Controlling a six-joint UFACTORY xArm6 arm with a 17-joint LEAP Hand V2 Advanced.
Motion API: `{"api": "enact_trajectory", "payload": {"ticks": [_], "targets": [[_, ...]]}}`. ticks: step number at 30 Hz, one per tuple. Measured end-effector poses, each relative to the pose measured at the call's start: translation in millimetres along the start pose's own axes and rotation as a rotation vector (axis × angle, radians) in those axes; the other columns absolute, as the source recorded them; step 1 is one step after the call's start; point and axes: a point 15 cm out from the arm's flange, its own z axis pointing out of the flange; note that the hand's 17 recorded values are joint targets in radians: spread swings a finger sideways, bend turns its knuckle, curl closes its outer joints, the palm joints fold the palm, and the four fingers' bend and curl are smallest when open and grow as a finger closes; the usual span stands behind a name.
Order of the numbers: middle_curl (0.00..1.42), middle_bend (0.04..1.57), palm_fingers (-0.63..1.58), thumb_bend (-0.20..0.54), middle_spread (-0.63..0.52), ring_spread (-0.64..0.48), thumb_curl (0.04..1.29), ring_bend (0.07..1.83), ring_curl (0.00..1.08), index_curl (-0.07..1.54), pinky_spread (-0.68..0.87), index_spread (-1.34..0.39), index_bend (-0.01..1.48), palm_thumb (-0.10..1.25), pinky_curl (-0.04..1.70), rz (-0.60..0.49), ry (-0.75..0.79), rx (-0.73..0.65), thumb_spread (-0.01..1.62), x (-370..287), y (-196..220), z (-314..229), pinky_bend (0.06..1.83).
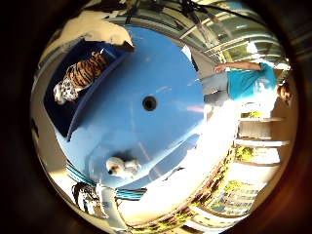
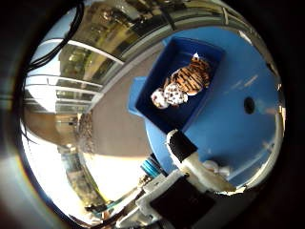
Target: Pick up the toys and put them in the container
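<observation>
A dark blue container [image 2: 151,93] stands at the edge of a round blue table [image 2: 238,134]. In it lie a striped tiger toy [image 2: 191,74] and a white spotted toy [image 2: 172,95]. The little finger side view shows the tiger [image 1: 86,70] in the container [image 1: 60,119] too. A small white toy [image 1: 122,166] lies on the table near its rim, away from the container. My hand [image 2: 189,157] hovers above the table. One white and black finger reaches out straight, beside the small white toy [image 2: 212,170]. It holds nothing.
The table has a dark hole [image 1: 149,102] at its centre. Pale paved ground [image 2: 105,124] lies around the table. Railings [image 2: 67,57] and greenery stand beyond it.
</observation>
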Motion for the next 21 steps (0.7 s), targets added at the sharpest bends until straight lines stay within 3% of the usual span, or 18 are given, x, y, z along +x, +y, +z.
{"api": "enact_trajectory", "payload": {"ticks": [6, 11, 21], "targets": [[0.35, 0.19, 0.02, -0.03, 0.17, 0.3, 0.34, 0.48, 0.31, 0.19, 0.51, -0.15, 0.16, 0.54, 0.34, 0.007, 0.077, -0.133, 1.03, 34.7, 83.7, -28.6, 0.86], [0.35, 0.19, 0.04, -0.031, 0.17, 0.3, 0.33, 0.46, 0.31, 0.2, 0.51, -0.11, 0.16, 0.55, 0.32, 0.043, 0.04, -0.255, 1.04, 47.8, 136.4, 33.4, 0.85], [0.35, 0.19, 0.06, -0.032, 0.16, 0.3, 0.32, 0.44, 0.31, 0.22, 0.49, -0.08, 0.16, 0.57, 0.29, 0.054, 0.128, -0.269, 1.04, 79.9, 203.6, 161.9, 0.84]]}}
